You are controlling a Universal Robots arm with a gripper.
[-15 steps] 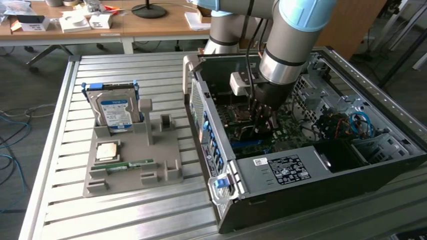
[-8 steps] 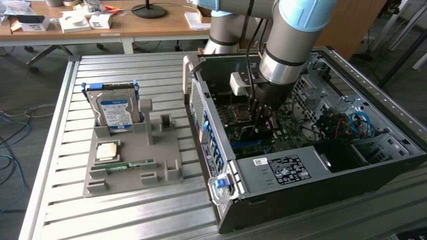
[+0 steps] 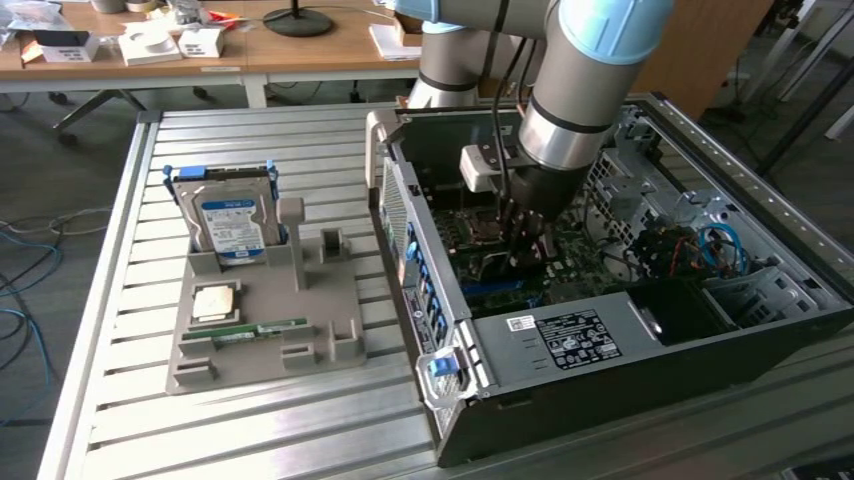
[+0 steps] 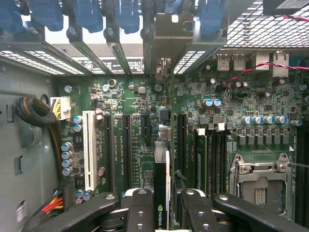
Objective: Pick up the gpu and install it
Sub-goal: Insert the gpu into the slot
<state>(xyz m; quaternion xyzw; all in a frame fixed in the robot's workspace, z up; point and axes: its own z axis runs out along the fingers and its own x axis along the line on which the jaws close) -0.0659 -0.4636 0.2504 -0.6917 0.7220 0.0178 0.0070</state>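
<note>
I've got the end effector (image 4: 161, 212) down inside the open computer case (image 3: 561, 340), clenched on the gpu (image 4: 162, 188), which sits edge-on between its fingers (image 4: 140, 208). So pickup is done, imo. The card hangs straight under the end effector, its metal bracket (image 4: 166, 38) ahead of it at the rear slot openings of the case, lower edge just over the motherboard (image 4: 130, 130). Looks lined up w/ a dark slot (image 4: 161, 159) directly below, but I can't tell if it's seated yet; install is the part left. Off to the side of the end effector, outside the case, the grey holder tray (image 3: 267, 330) on the surface (image 3: 134, 200) has the hard drive (image 3: 230, 225) and a memory stick (image 3: 247, 330).
</note>
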